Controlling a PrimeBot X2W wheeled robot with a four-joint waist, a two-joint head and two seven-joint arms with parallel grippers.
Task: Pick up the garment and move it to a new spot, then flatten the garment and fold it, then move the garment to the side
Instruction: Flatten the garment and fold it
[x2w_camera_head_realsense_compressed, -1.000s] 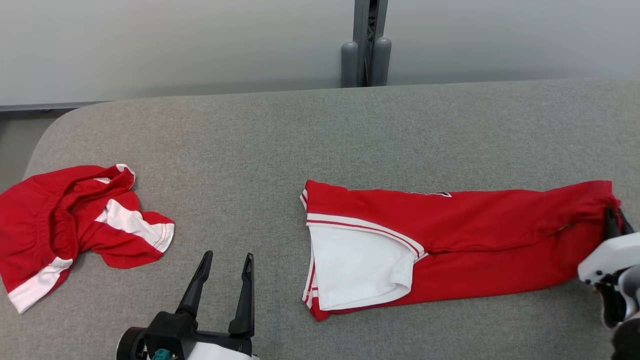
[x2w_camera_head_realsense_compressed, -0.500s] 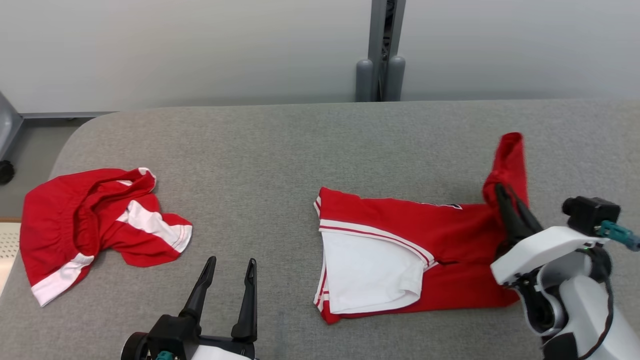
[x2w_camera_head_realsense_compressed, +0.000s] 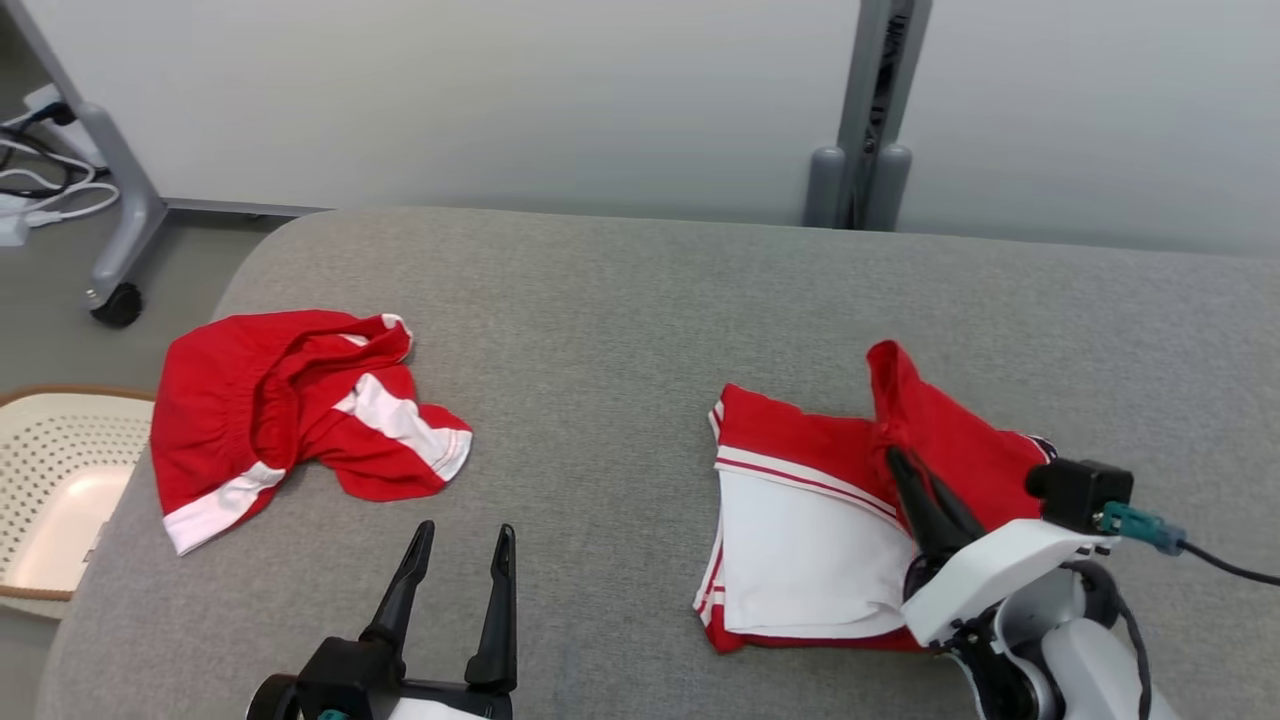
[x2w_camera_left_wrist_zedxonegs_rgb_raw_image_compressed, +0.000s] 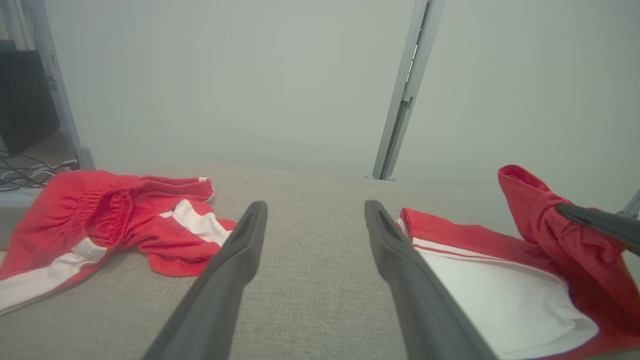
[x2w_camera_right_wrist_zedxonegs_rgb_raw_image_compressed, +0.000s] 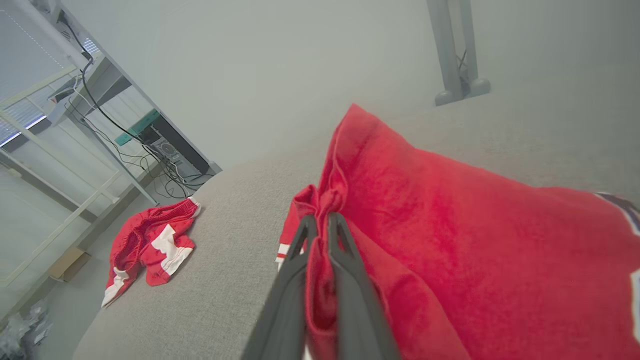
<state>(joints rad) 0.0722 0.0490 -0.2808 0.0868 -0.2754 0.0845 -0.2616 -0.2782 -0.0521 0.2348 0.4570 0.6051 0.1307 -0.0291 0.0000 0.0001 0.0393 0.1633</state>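
The garment (x2w_camera_head_realsense_compressed: 960, 440) is red with a white striped panel and lies on the right of the grey padded table (x2w_camera_head_realsense_compressed: 620, 330). My right gripper (x2w_camera_head_realsense_compressed: 893, 458) is shut on the garment's bunched red end, held raised above the white panel (x2w_camera_head_realsense_compressed: 800, 550). In the right wrist view the red cloth (x2w_camera_right_wrist_zedxonegs_rgb_raw_image_compressed: 450, 225) drapes away from the shut right gripper (x2w_camera_right_wrist_zedxonegs_rgb_raw_image_compressed: 321, 219). My left gripper (x2w_camera_head_realsense_compressed: 465, 530) stands open and holds nothing, low at the table's front, left of the garment. In the left wrist view the left gripper (x2w_camera_left_wrist_zedxonegs_rgb_raw_image_compressed: 315, 206) frames bare table, with the garment (x2w_camera_left_wrist_zedxonegs_rgb_raw_image_compressed: 500, 295) at its right.
A second red and white garment (x2w_camera_head_realsense_compressed: 280, 400) lies crumpled at the table's left. A white perforated basket (x2w_camera_head_realsense_compressed: 60, 470) sits on the floor beyond the left edge. A wheeled stand leg (x2w_camera_head_realsense_compressed: 120, 200) and cables are behind it, a grey post (x2w_camera_head_realsense_compressed: 860, 180) at the back.
My right gripper has lifted the garment's right end and carried it leftward over the rest, shortening it. The head camera has turned left. The left gripper stays open but has moved a little leftward.
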